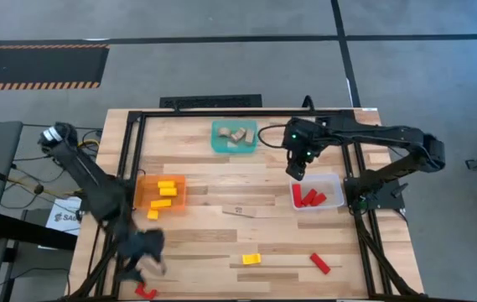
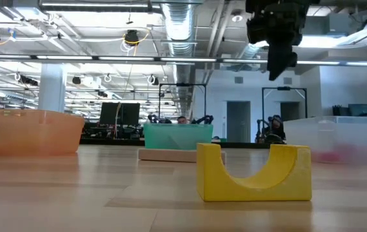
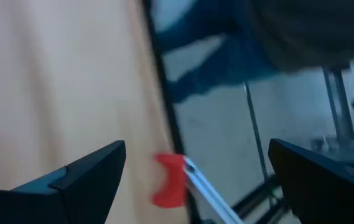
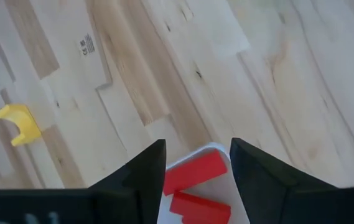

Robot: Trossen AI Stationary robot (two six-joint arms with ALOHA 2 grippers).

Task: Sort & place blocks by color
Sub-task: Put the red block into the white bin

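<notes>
My left gripper (image 1: 147, 270) (image 3: 195, 155) stands open over the table's near left corner. Beyond its fingers a red arch block (image 1: 146, 292) (image 3: 169, 180) lies at the table's edge. My right gripper (image 1: 296, 171) (image 4: 198, 155) hangs open and holds nothing above the far left corner of a clear bin (image 1: 332, 183) that holds red blocks (image 1: 308, 198) (image 4: 195, 174). In the low view this gripper (image 2: 280, 67) is high over the table. A yellow arch (image 1: 251, 259) (image 2: 254, 173) and a red block (image 1: 319, 263) lie on the table's near part.
An orange bin (image 1: 142, 193) with yellow blocks stands at the left, and one yellow block (image 1: 152, 215) lies just outside it. A teal bin (image 1: 219, 138) with tan blocks stands at the far middle. A flat tan piece (image 1: 251, 210) lies mid-table.
</notes>
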